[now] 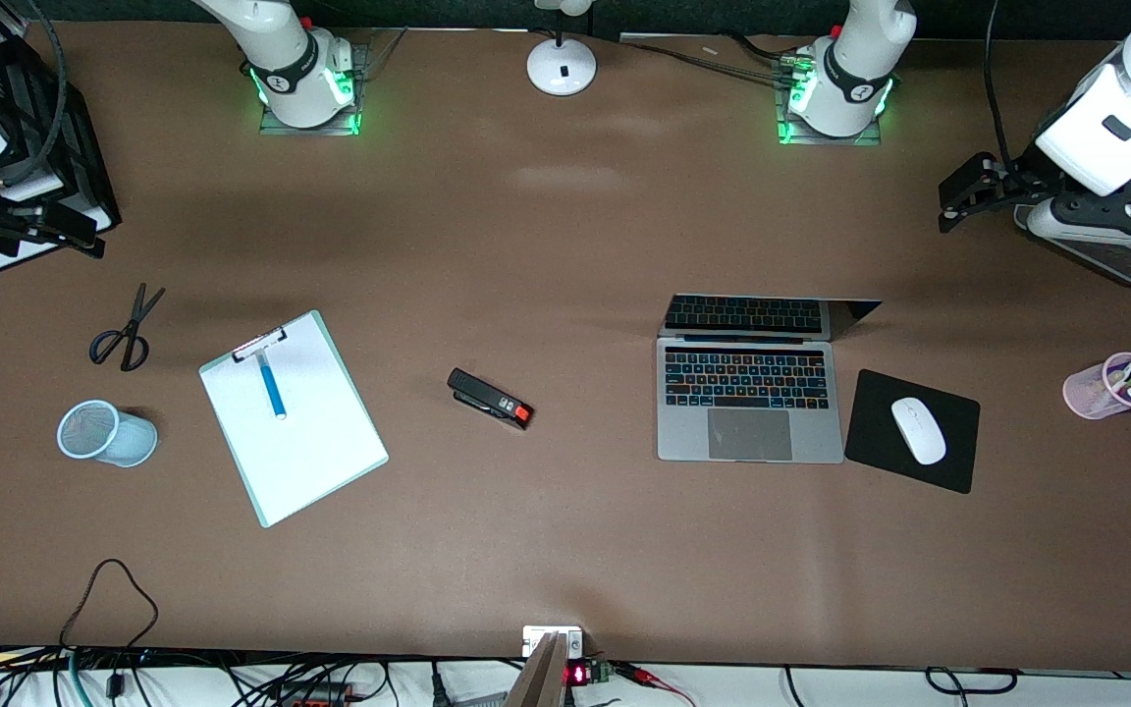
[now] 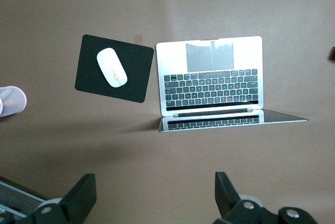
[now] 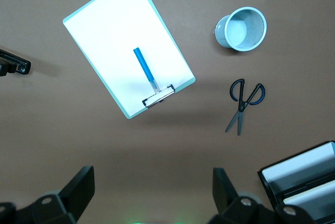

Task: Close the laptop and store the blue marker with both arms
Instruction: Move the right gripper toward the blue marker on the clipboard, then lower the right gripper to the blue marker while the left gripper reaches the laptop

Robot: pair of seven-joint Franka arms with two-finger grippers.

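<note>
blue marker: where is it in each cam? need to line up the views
Front view: the blue marker lies on the clipboard, tip toward the clip, at the right arm's end of the table.
Left wrist view: not in it; that camera shows the laptop and mouse pad.
Right wrist view: the marker lies on the same clipboard, above the open right gripper.
Shared landmark: the scissors beside the clipboard.

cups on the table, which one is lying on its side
The blue mesh cup near the scissors, at the right arm's end. The pink cup holding pens stands upright at the left arm's end.
</note>
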